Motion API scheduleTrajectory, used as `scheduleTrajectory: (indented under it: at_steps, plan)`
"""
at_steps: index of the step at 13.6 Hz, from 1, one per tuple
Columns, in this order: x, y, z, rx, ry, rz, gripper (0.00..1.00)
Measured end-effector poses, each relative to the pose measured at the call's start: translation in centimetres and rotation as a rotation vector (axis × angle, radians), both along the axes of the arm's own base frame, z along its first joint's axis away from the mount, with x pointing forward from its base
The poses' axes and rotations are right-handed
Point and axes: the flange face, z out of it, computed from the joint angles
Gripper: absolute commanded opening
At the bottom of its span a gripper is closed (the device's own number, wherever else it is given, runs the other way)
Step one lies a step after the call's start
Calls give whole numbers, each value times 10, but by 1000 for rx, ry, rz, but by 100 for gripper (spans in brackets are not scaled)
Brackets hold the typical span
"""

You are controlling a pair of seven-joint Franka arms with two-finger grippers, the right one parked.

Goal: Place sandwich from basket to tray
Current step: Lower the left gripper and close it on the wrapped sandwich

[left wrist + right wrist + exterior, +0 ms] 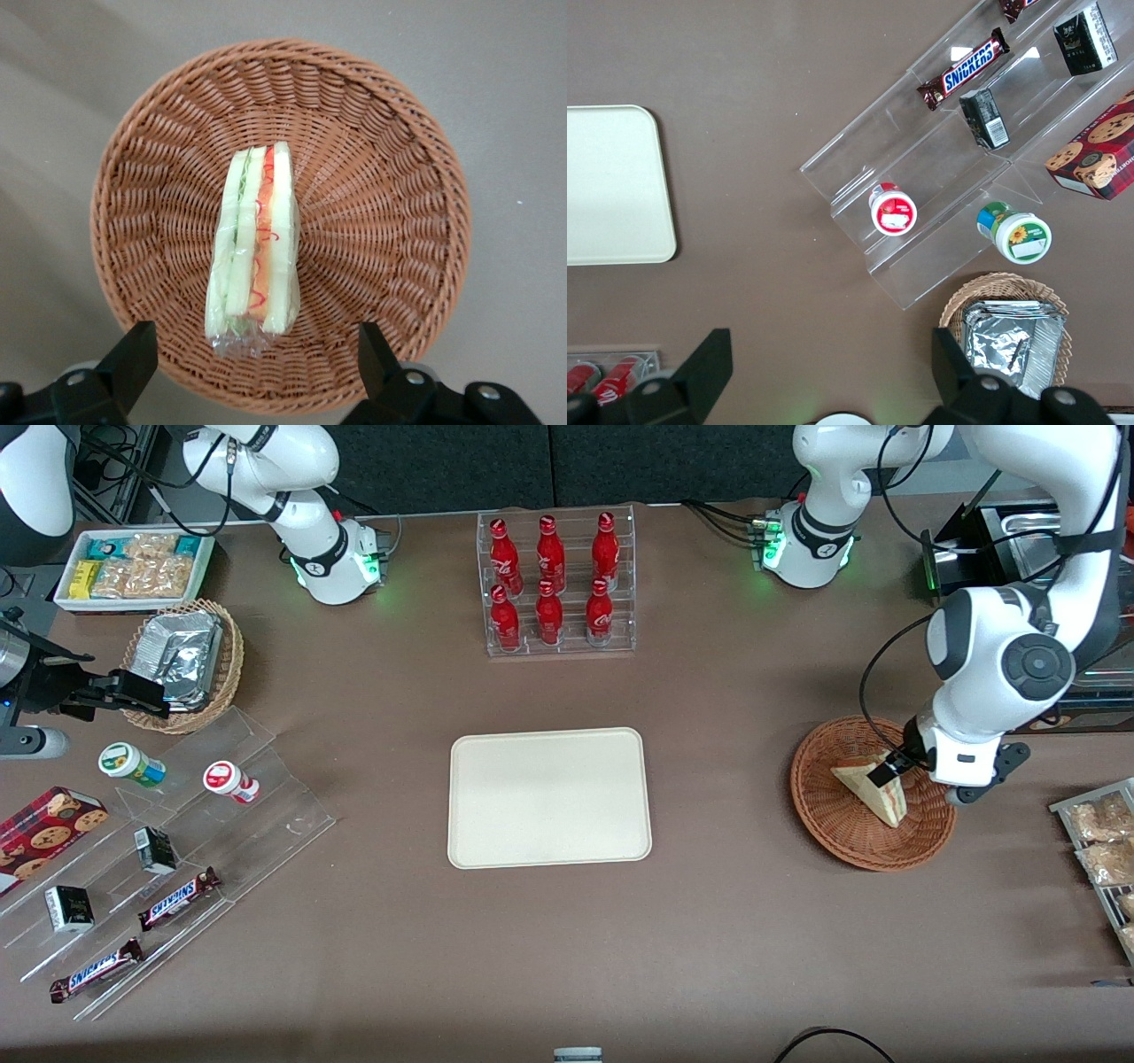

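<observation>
The sandwich is a wedge of pale bread wrapped in clear film. It lies in the reddish-brown basket toward the working arm's end of the table. In the left wrist view the sandwich shows its red-orange and green layers and rests near the middle of the basket. The left arm's gripper hovers well above the sandwich. It is open and empty, with its fingers spread wider than the sandwich. The cream-beige tray lies flat at the table's middle and also shows in the right wrist view.
A clear rack of red bottles stands farther from the front camera than the tray. A paler wicker basket with foil packets, a white snack box and an acrylic stand with snacks lie toward the parked arm's end. A rack of packaged snacks sits beside the basket.
</observation>
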Motion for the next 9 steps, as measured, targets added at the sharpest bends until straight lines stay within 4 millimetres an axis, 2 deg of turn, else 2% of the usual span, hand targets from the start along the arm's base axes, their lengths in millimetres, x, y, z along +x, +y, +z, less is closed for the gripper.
scheduleTrajectory:
  at_steps: [7,8,9]
  plan:
    - [-33,5,-53,-18,-67,3,100]
    - [-37,6,-60,-21,-77,4,99]
    - [-39,7,-66,-23,-85,6,94]
